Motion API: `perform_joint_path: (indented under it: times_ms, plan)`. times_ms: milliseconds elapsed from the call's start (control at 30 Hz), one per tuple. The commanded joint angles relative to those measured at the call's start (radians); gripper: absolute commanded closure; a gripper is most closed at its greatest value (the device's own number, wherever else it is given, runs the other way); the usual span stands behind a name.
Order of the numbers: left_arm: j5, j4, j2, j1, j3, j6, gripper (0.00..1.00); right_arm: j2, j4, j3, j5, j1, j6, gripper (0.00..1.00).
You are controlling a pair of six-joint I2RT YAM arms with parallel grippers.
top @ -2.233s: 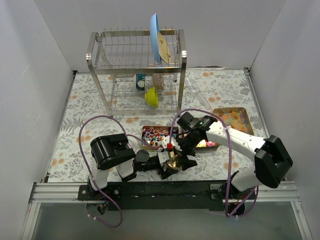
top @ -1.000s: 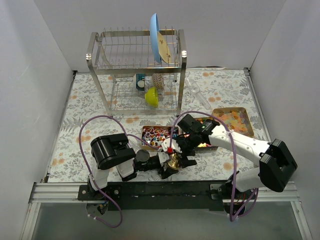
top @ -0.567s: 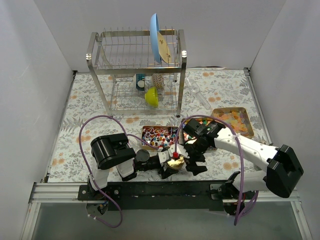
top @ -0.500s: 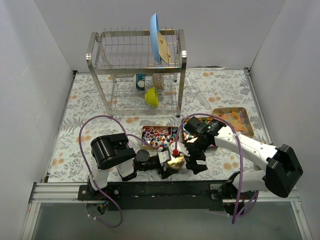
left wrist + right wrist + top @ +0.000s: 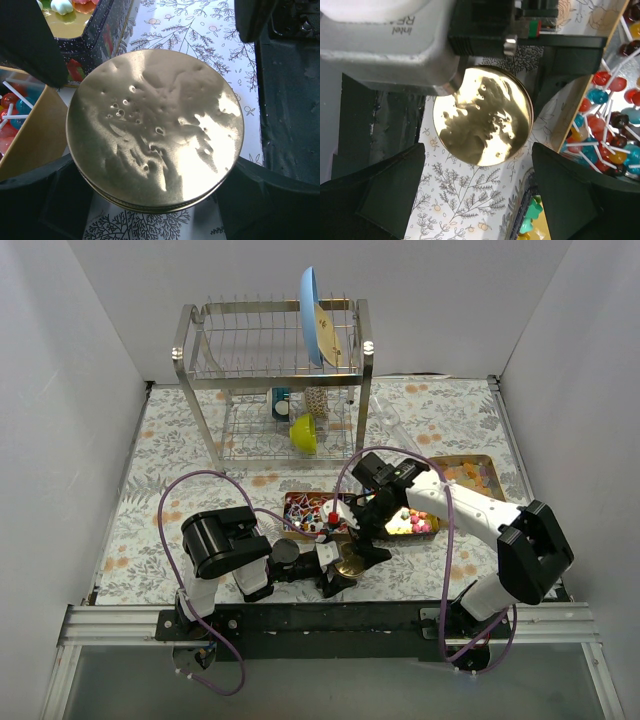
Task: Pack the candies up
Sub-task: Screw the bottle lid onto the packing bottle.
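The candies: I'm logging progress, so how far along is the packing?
Done: unclear; the round gold metal lid hides whatever lies beneath. In hand: the left gripper clamps the container under that lid, the right gripper open above it. Left: pastel star-shaped candies lie unpacked beside it.

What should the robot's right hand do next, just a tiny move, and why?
Probably lower the right gripper a little onto the gold lid. It hangs open right above the lid, fingers either side, while the left gripper holds the container below the lid, so a handover looks likely.
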Motion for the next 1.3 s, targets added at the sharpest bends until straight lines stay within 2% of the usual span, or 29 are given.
perform_joint_path:
  times_ms: [0,267,567,833,1033,1267]
  plan:
    - [-0.060,0.282,0.134,0.012,-0.071,0.049,1.00,0.020,0.007,0.030,-0.071,0.023,-0.033,0.05]
    - [-0.080,0.282,0.129,0.012,-0.071,0.039,1.00,0.023,0.010,0.001,-0.062,0.037,-0.039,0.06]
    - [-0.131,0.285,0.137,0.015,-0.066,0.042,1.00,-0.066,-0.092,-0.108,-0.022,0.037,-0.061,0.06]
    - [-0.131,0.288,0.143,0.017,-0.066,0.055,1.00,-0.111,-0.221,-0.137,-0.010,0.039,-0.098,0.07]
    - [-0.100,0.280,0.146,0.017,-0.069,0.064,1.00,-0.105,-0.266,-0.090,0.082,0.030,-0.119,0.11]
    - [-0.065,0.269,0.145,0.015,-0.071,0.065,1.00,-0.083,-0.172,0.024,0.087,0.004,-0.085,0.11]
